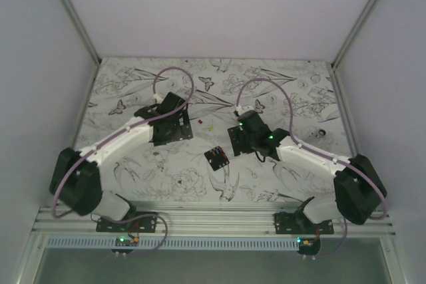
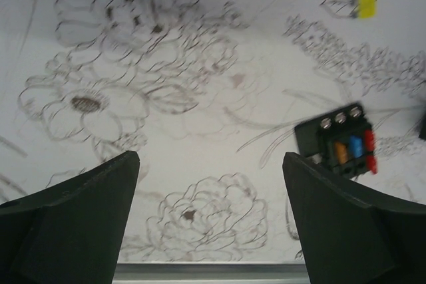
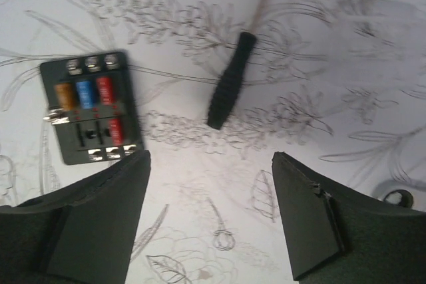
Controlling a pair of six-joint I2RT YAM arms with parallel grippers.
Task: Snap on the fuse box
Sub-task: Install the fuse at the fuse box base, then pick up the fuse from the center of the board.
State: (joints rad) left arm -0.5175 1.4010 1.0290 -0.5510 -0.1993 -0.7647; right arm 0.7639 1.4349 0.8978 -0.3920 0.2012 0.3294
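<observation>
Near the middle of the overhead view, the fuse box (image 1: pixel 216 158) lies flat on the flower-printed table (image 1: pixel 293 91), between the two arms and touching neither. The left gripper (image 2: pixel 210 161) hangs spread wide, holding nothing, with the box at the frame's right. The right gripper (image 3: pixel 210 157) is likewise spread and bare. In its view the box sits upper left, with a black-handled tool (image 3: pixel 231 84) at upper centre.

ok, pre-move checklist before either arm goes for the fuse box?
1. Left pincer open and empty: ok.
2. Right pincer open and empty: ok.
3. Fuse box lying flat, nothing touching it: ok.
4. Black-handled tool apart from the box: ok.
5. All slots fused: not ok. Two lower slots look empty, and a yellow fuse lies loose.
</observation>
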